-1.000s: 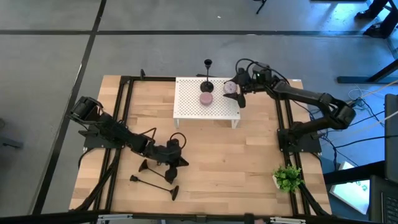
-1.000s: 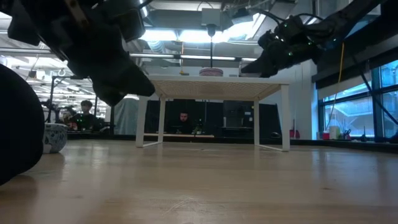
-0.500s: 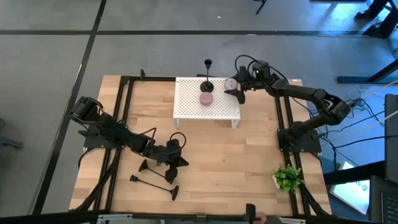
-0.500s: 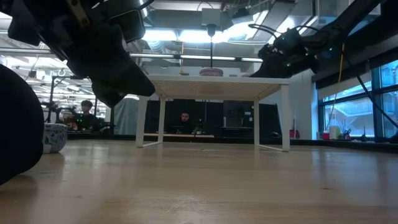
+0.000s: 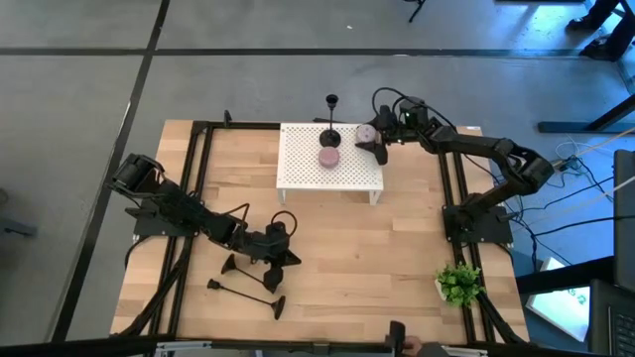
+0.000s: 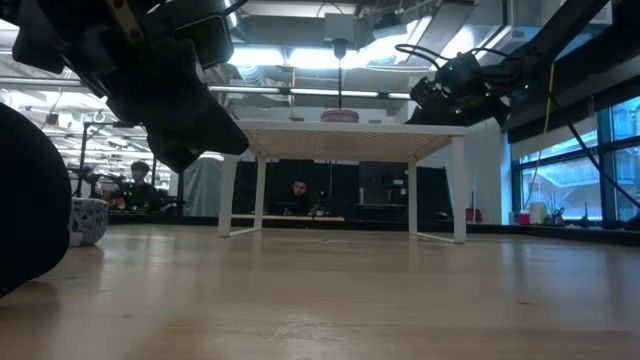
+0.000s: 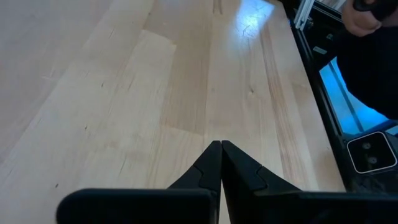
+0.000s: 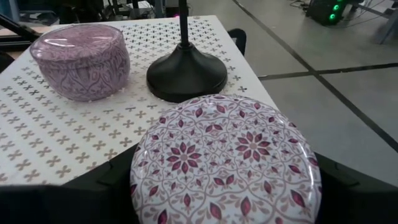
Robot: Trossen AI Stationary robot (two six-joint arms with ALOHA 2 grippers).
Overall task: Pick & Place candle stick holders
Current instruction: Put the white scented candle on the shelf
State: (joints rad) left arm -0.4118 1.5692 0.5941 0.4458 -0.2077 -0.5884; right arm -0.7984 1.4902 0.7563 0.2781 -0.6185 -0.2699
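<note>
Low near the front-left part of the light wooden counter [image 5: 397,248], the left end effector [image 5: 283,256] rests with its two dark fingers [image 7: 208,167] pressed together, gripping nothing. Just beside it, toward the front edge, two slim black metal candle stick holders [image 5: 243,290] lie on their sides on the bare wood. Near the counter's back edge stands a small white perforated table [image 5: 327,171]; on it, one black candle stick holder [image 5: 330,124] stands upright at the rear, with a round purple patterned tin [image 8: 81,59] just in front of it. At that table's back-right corner, the right end effector [image 5: 372,142] is spread wide and clamped on a round floral-patterned lid [image 8: 224,165]. A small green plant [image 5: 458,285] sits by the counter's front-right corner.
</note>
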